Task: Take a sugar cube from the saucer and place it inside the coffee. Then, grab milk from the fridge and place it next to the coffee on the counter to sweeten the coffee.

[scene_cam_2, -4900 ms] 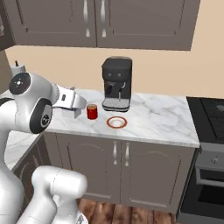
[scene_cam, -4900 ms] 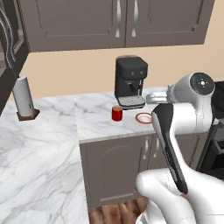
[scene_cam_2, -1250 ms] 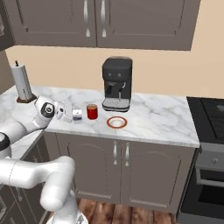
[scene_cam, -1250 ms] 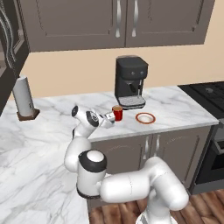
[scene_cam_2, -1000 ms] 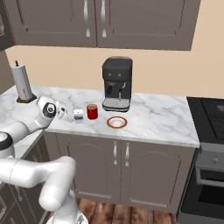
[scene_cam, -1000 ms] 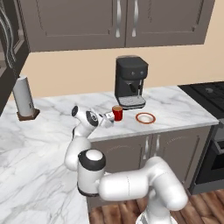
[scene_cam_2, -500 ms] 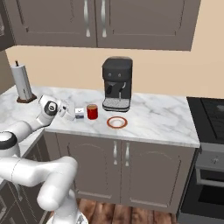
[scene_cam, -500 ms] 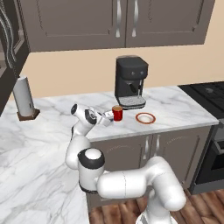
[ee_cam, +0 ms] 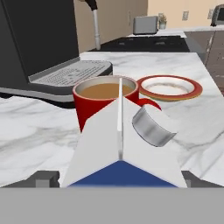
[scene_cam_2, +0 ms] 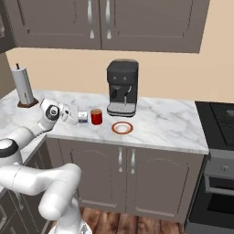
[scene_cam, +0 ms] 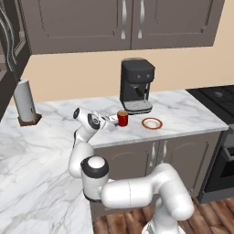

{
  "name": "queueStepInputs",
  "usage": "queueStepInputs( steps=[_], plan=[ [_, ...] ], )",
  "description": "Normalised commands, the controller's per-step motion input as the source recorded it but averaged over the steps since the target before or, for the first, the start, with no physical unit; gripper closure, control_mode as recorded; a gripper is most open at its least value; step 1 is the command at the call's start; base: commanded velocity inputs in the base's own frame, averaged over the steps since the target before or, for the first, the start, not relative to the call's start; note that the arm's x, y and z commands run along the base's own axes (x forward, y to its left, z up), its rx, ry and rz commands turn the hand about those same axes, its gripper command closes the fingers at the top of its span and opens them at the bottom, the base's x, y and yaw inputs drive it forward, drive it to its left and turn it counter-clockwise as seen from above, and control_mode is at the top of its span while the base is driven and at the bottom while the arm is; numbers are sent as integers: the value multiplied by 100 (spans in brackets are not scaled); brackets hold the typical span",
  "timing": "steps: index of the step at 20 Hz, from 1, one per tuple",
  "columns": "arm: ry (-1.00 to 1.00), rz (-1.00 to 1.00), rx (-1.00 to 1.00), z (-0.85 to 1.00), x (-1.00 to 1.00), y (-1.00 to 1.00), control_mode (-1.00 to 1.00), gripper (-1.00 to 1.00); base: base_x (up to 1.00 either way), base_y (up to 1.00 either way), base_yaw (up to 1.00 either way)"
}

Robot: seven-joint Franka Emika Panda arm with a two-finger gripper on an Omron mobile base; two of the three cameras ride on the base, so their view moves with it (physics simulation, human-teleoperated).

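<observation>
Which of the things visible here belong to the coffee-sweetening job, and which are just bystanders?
Belonging to the job:
- the milk, held at the hand beside the cup
- the coffee, a red cup
- the saucer, beside the cup
- the counter

Bystanders:
- the coffee machine
- the paper towel roll
- the stove
- the upper cabinets

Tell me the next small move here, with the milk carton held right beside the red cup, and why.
Probably lower the milk onto the counter and open the pincer. The carton is already next to the coffee, and the saucer looks empty, so only the release seems left.
</observation>
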Motion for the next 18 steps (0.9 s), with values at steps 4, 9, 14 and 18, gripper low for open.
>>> queueStepInputs(
  steps=[4,9,14,18],
  plan=[
    [-7,0,0,0,1,3,-100,-100,0,0,0],
    [-7,0,0,7,1,0,-100,-100,0,0,0],
    [-3,1,0,8,5,0,-100,-100,0,0,0],
    [0,1,0,21,0,0,-100,-100,0,0,0]
  ],
)
